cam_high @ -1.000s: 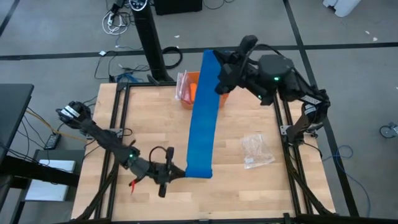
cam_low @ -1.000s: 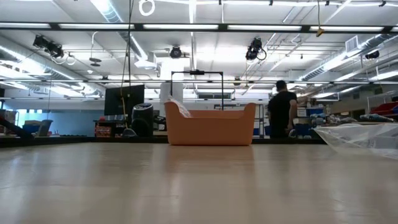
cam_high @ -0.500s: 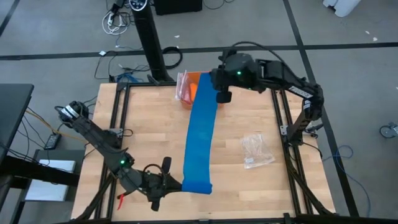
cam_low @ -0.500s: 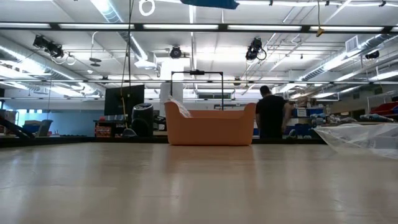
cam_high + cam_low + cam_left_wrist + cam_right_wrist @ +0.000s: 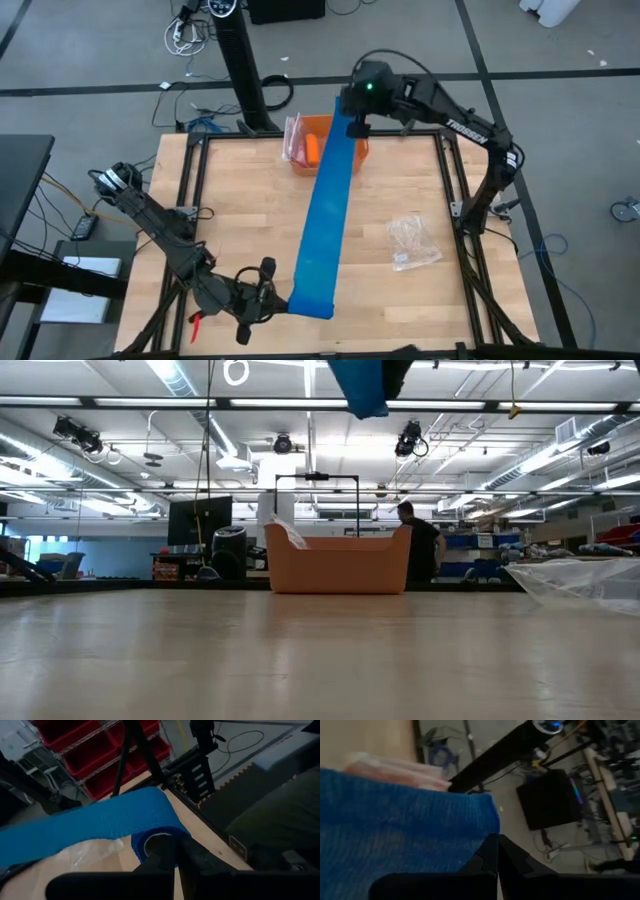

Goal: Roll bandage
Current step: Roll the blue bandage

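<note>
The bandage (image 5: 325, 225) is one long blue strip stretched over the worktop (image 5: 240, 200), running from the near edge up to the far edge and leaning a bit to the right. The left hand (image 5: 268, 300) pinches its near end, which looks partly rolled, and the right hand (image 5: 355, 125) grips its far end up in the air. Just under that far end sits an orange bin (image 5: 310, 150) with something orange in it, maybe a small tube.

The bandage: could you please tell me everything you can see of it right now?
The bandage is a bright blue strip of soft, finely woven cloth, stretched taut above the table. The right gripper pinches its far end above the orange bin. Its near end is wound into a small roll clamped in the left gripper.
</note>
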Controlling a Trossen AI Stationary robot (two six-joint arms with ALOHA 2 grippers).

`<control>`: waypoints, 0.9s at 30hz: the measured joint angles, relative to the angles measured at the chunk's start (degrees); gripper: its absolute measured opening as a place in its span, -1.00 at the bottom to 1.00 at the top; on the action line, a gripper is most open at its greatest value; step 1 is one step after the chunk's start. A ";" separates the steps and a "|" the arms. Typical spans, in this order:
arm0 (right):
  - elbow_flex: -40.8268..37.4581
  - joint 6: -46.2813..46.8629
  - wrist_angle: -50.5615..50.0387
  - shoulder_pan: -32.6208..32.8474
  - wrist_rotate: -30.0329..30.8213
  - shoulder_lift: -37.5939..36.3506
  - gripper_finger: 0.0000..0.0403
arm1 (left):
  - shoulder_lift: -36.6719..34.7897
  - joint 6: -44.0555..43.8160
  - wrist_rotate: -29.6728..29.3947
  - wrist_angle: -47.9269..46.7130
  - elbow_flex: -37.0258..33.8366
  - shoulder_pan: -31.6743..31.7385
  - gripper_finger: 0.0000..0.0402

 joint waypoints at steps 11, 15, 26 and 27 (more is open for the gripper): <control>0.04 2.07 0.00 -3.56 -8.51 -0.39 -1.00 | 0.37 -4.09 -0.21 -0.88 -0.81 0.02 -0.96; 0.04 4.77 -1.84 -3.56 -14.09 0.00 -0.99 | 0.32 -2.00 2.40 2.68 -0.79 0.02 -0.96; -2.56 10.66 -3.12 -1.02 -18.62 0.12 -0.93 | 0.28 1.29 5.94 4.64 1.10 0.48 -0.96; -3.05 10.90 -3.10 -0.76 -18.60 0.15 -0.90 | 0.29 1.32 6.12 4.64 1.22 0.48 -0.96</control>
